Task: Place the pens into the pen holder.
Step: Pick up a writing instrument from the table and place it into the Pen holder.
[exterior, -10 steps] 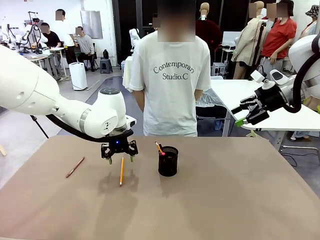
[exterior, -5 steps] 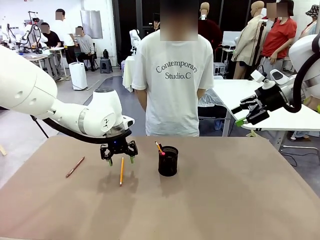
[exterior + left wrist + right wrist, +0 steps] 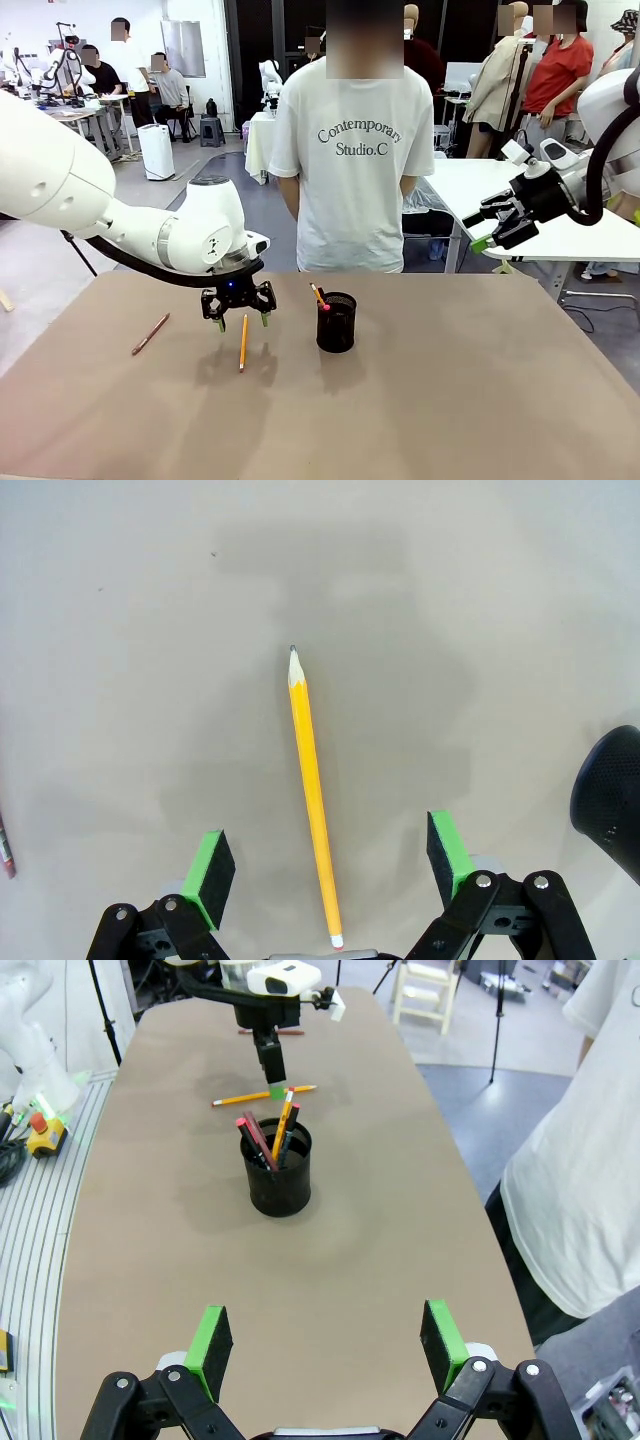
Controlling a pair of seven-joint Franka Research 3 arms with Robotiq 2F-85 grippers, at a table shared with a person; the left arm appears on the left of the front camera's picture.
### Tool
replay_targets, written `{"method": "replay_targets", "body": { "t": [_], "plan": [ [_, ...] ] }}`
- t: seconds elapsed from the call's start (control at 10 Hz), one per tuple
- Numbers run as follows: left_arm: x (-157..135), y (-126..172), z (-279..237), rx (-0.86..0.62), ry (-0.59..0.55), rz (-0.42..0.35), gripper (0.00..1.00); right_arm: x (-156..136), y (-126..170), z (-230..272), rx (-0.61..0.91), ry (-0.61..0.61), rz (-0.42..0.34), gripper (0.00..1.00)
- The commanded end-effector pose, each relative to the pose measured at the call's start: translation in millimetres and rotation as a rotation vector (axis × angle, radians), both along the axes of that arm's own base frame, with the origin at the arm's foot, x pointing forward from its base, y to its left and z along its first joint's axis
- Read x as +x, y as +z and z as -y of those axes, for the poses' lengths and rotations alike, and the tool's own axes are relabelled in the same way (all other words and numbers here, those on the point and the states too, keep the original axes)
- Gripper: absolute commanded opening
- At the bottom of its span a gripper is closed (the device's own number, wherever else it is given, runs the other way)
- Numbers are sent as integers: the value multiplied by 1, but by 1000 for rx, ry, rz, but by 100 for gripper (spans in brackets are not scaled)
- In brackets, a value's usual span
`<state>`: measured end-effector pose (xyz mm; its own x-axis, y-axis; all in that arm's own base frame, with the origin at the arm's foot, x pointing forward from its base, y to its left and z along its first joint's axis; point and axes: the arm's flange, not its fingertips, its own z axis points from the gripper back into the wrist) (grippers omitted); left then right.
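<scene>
Jaws of the left pincer (image 3: pixel 242 322) stand wide, empty, astride the yellow-orange pen (image 3: pixel 242 345) lying near the far edge of the table (image 3: pixel 450 400), left of the pen holder (image 3: pixel 336 325); right pincer (image 3: pixel 478 230) open, empty, raised.

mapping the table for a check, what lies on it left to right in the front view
reddish-brown pencil -> yellow-orange pencil -> black mesh pen holder
</scene>
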<state>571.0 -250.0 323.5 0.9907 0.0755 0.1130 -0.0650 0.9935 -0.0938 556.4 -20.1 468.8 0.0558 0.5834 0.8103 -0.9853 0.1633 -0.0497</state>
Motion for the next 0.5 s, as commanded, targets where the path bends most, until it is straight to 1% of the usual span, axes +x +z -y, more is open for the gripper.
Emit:
{"method": "replay_targets", "body": {
  "t": [0.0,0.4],
  "plan": [
    [1,1,1,14,20,16,100,1,3,-1,-14,-11,-9,100],
    [1,1,1,14,20,16,100,1,3,-1,-14,-11,-9,100]
  ]
}}
